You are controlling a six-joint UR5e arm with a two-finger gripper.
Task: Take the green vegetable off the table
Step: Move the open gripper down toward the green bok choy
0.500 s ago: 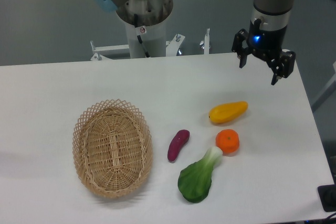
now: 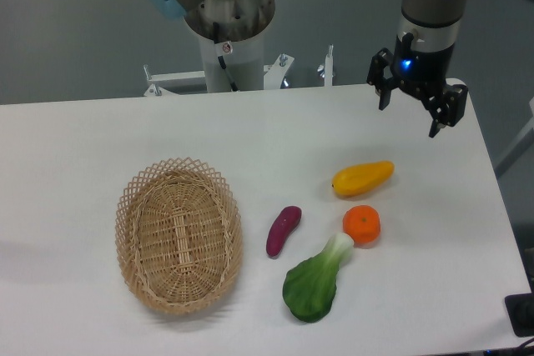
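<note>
The green vegetable (image 2: 315, 281), with a dark green leaf and a pale stalk, lies on the white table (image 2: 83, 147) near its front edge, right of centre. Its stalk end touches an orange fruit. My gripper (image 2: 409, 120) hangs above the table's far right part, well behind the vegetable. Its two black fingers are spread apart with nothing between them.
An oval wicker basket (image 2: 179, 235) stands at the left front. A purple eggplant piece (image 2: 283, 230) lies left of the vegetable's stalk. An orange fruit (image 2: 361, 224) and a yellow oblong vegetable (image 2: 362, 178) lie behind it. The arm's base (image 2: 229, 22) stands behind the table.
The gripper has hardly moved. Nothing on the table has moved.
</note>
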